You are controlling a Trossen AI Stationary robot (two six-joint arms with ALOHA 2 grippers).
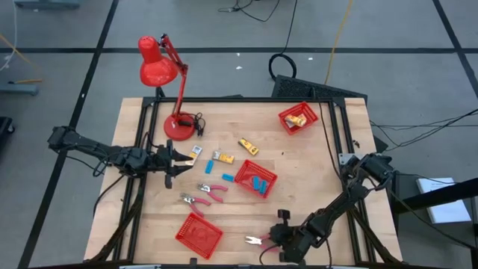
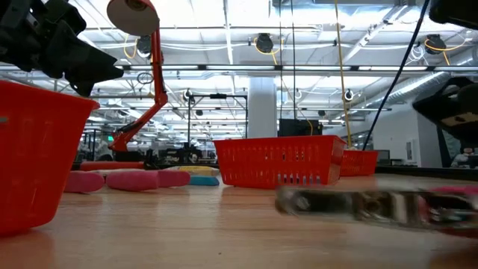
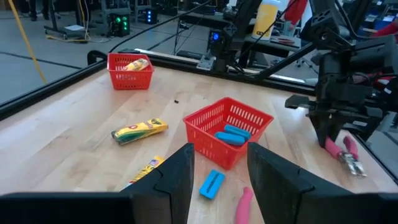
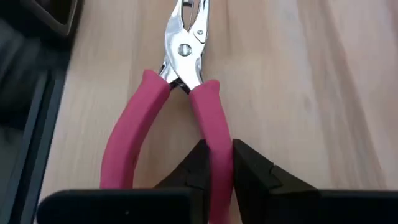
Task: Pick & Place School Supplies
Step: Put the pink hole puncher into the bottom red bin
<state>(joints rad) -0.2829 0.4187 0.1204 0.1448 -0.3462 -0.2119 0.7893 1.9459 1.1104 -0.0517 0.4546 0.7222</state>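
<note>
Right hand (image 4: 216, 163) clamping pink-handled pliers (image 4: 180, 81), grip visible only wrist-side

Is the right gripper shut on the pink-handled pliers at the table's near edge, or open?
Shut on them: the right gripper pinches one pink handle of the pink-handled pliers, which are just lifted off the wooden table.

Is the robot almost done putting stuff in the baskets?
Not yet. Blue blocks sit in the middle basket and packets in the far one. The right tool is shut on pink pliers. Two pliers, packets and two blocks wait.
</note>
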